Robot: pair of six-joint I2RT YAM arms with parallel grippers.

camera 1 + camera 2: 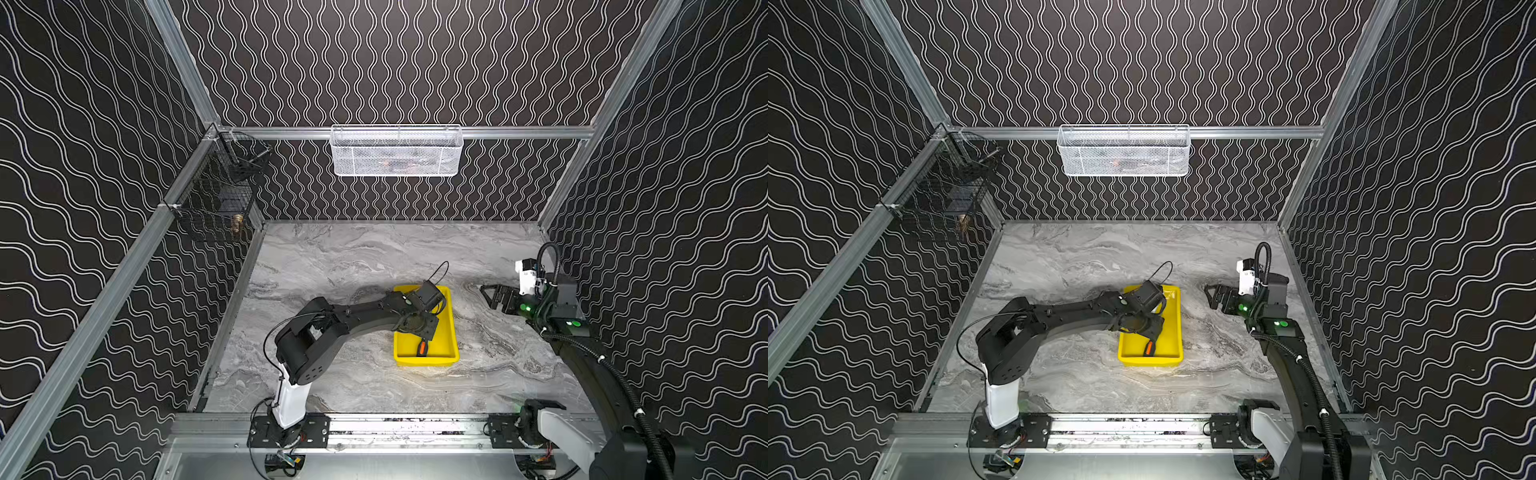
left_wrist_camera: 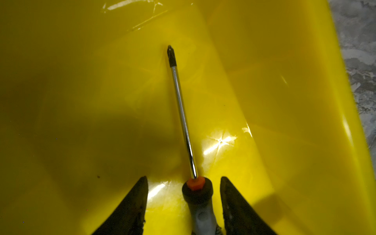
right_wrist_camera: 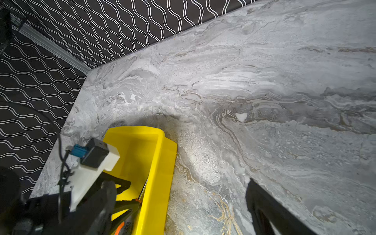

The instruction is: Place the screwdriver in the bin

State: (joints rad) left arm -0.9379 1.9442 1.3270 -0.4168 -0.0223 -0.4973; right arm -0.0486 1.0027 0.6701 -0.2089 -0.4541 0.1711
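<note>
Screwdriver [image 2: 184, 122] lies flat on the floor of the yellow bin [image 1: 446, 328], its black and orange handle toward the bin's 6 o'clock end in both top views and its shaft pointing toward 12 o'clock under the arm. The left gripper [image 2: 183, 177] hangs low inside the bin, released: in the left wrist view its two dark fingers [image 2: 132, 203] stand on either side of the handle with yellow showing in both gaps. The right gripper [image 1: 486, 289] hovers above the marble table [image 1: 353, 257] at the bin's 3 o'clock, apart from it; whether it is clenched cannot be told.
</note>
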